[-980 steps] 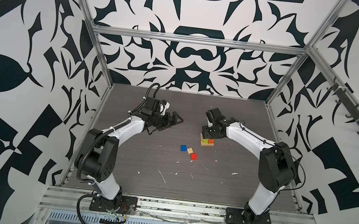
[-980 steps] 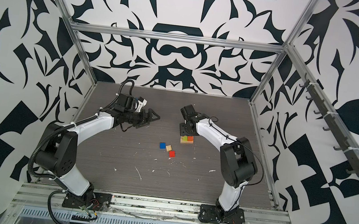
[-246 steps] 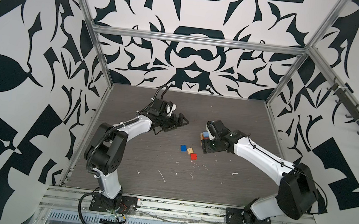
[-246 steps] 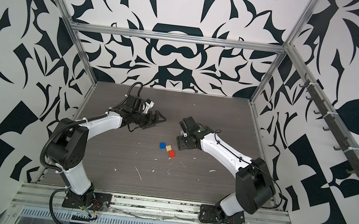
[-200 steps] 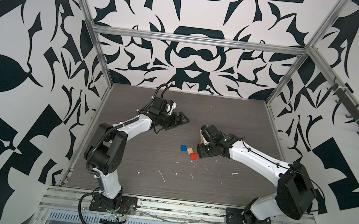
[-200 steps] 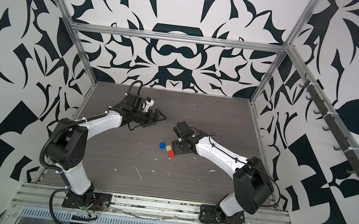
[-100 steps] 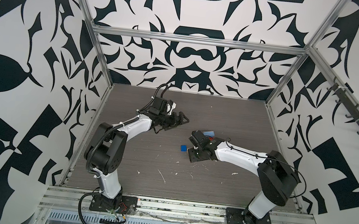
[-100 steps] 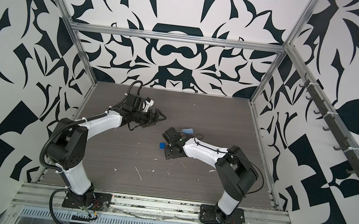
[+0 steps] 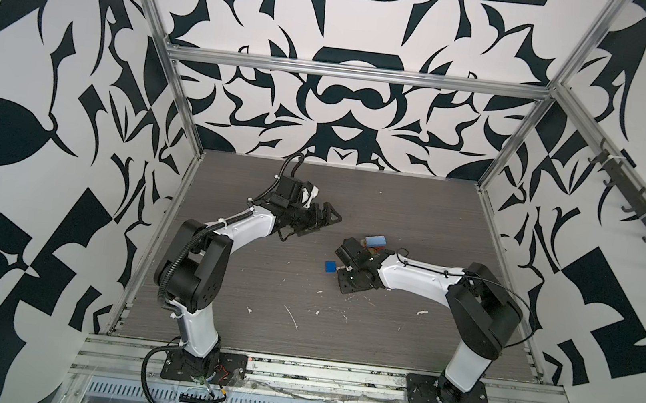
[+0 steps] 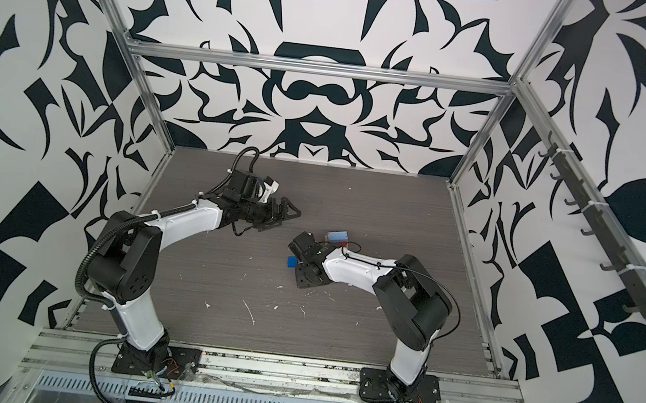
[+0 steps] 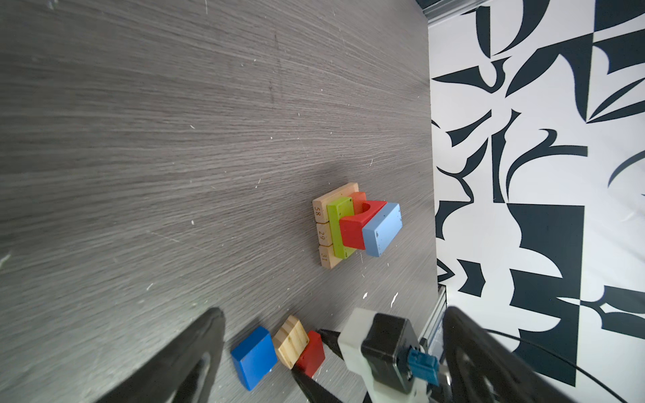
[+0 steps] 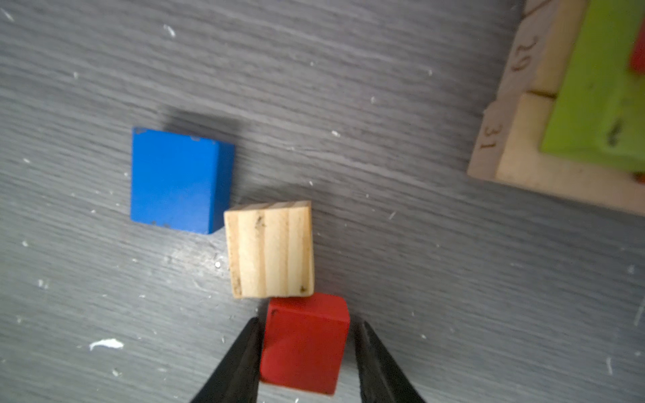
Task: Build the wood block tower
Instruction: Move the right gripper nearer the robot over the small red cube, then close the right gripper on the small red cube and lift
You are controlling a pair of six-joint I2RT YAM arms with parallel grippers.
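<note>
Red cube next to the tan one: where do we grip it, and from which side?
Grip the red cube across its two free side faces, coming down from above. The tan cube sits against a third face, so that axis is blocked. The right gripper straddles the free faces, jaws not yet shut.

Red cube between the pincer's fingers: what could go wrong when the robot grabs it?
1. The red cube sits right against the tan cube, which seems to touch the blue cube. When the right pincer squeezes or lifts, it could drag or knock those two.
2. On the tower, the light-blue block seems to overhang the red arch block. Setting another cube up there might tip it off.
</note>
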